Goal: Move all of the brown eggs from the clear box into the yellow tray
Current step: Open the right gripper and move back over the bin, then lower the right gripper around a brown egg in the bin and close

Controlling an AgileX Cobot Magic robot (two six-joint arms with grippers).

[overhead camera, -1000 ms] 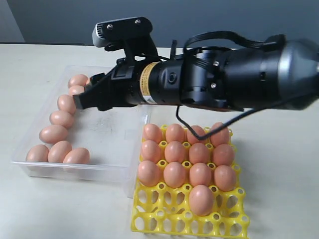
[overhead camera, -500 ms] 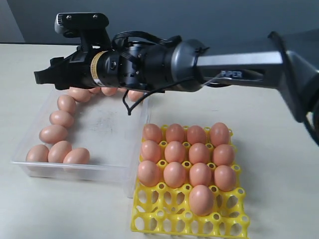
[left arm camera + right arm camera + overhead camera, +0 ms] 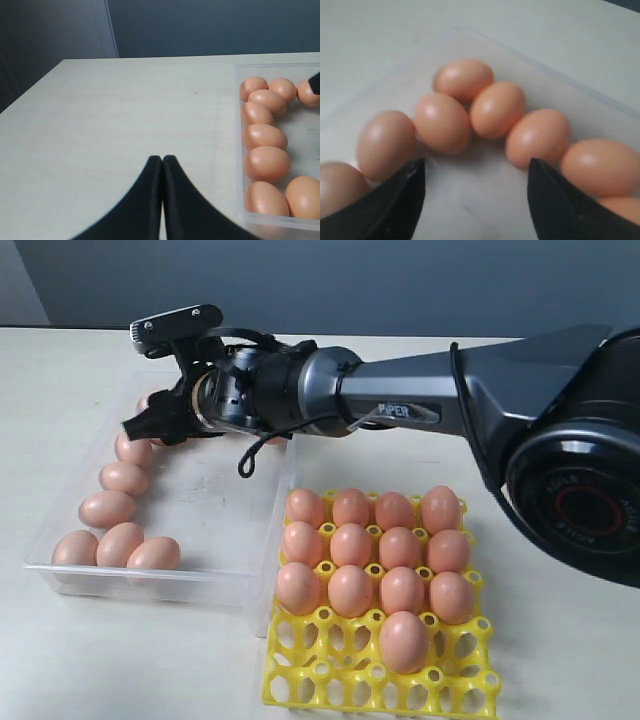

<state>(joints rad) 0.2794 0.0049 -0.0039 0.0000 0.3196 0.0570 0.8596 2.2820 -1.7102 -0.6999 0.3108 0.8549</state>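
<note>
Several brown eggs (image 3: 107,508) line the left and far sides of the clear box (image 3: 140,585). More of them (image 3: 352,590) fill the cups of the yellow tray (image 3: 330,670) to its right. My right gripper (image 3: 140,428) has reached across to the box's far left corner. In the right wrist view it (image 3: 476,167) stands open well above the box floor (image 3: 485,210), with a cluster of eggs (image 3: 442,122) right ahead of its tips and nothing between them. My left gripper (image 3: 162,159) is shut and empty over the bare table, beside the box wall (image 3: 239,150) and its eggs (image 3: 267,162).
The right arm's long silver-grey forearm (image 3: 420,405) crosses above the far edge of the box and behind the tray. The tray's front row of cups (image 3: 320,685) holds no eggs. Pale tabletop (image 3: 560,640) surrounds both containers.
The right arm has swung left along the box's far side and dropped lower, to the eggs in the far left corner. Its jaws have stayed open. No egg has moved.
</note>
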